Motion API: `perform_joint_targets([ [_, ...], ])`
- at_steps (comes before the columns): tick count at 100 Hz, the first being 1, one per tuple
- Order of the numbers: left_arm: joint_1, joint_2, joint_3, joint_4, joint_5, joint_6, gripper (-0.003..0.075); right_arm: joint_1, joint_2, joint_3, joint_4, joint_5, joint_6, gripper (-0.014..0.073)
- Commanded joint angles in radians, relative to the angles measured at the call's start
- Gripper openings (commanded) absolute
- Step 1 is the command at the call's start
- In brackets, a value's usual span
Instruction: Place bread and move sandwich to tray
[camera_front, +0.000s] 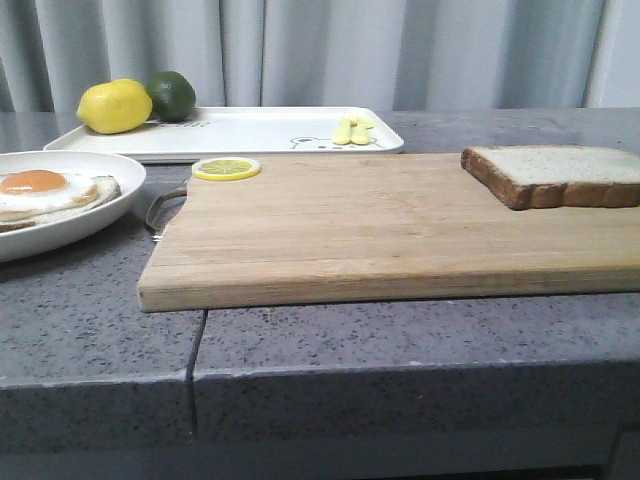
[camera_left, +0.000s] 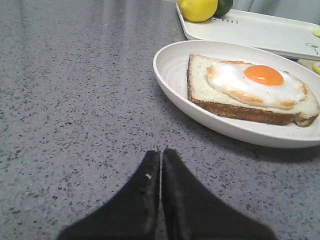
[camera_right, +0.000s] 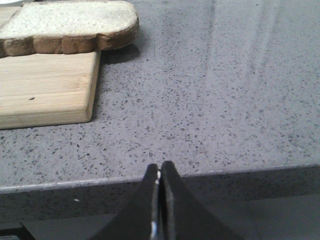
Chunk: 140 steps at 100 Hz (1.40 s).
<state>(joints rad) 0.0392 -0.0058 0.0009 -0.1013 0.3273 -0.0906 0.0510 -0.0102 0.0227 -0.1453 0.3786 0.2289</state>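
Note:
The bread (camera_front: 555, 175) lies on the right end of the wooden cutting board (camera_front: 380, 225); it also shows in the right wrist view (camera_right: 67, 25). The sandwich (camera_front: 50, 195), egg on top, sits in a round white dish (camera_front: 105, 215) at the left, also in the left wrist view (camera_left: 250, 90). The tray (camera_front: 260, 130) stands at the back. My left gripper (camera_left: 161, 151) is shut and empty over bare counter, short of the dish. My right gripper (camera_right: 160, 165) is shut and empty at the counter's front edge, apart from the bread. Neither gripper shows in the front view.
A lemon (camera_front: 115, 106) and a lime (camera_front: 172, 95) rest on the tray's left end, with small yellow pieces (camera_front: 353, 130) on its right end. A lemon slice (camera_front: 226, 168) lies on the board's back left corner. The board's metal handle (camera_front: 165, 205) points at the dish.

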Motion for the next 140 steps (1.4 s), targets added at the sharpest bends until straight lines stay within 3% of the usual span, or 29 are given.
perform_joint_targets([
  [1,0.002,-0.029,0.014,-0.003,-0.048,-0.005,-0.0020,-0.004,-0.021,0.007,-0.010,-0.033,0.002,-0.0069],
  [54,0.002,-0.029,0.014,0.037,-0.048,-0.005,-0.0020,-0.004,-0.021,0.007,-0.010,-0.033,0.002,-0.0069],
  [80,0.002,-0.029,0.014,0.190,-0.173,-0.004,-0.0020,-0.004,-0.021,0.007,-0.011,-0.044,0.002,-0.0069],
  [110,0.002,-0.029,0.014,0.188,-0.496,-0.004,-0.0020,-0.004,-0.021,0.007,-0.011,-0.333,0.002,-0.0069],
  [126,0.002,-0.029,0.014,0.188,-0.504,-0.004,-0.0020,-0.004,-0.021,0.007,-0.011,-0.447,0.002,-0.0069],
  [140,0.002,-0.029,0.014,0.188,-0.524,-0.004,-0.0020,-0.004,-0.021,0.006,-0.012,-0.464,0.002,-0.0069],
])
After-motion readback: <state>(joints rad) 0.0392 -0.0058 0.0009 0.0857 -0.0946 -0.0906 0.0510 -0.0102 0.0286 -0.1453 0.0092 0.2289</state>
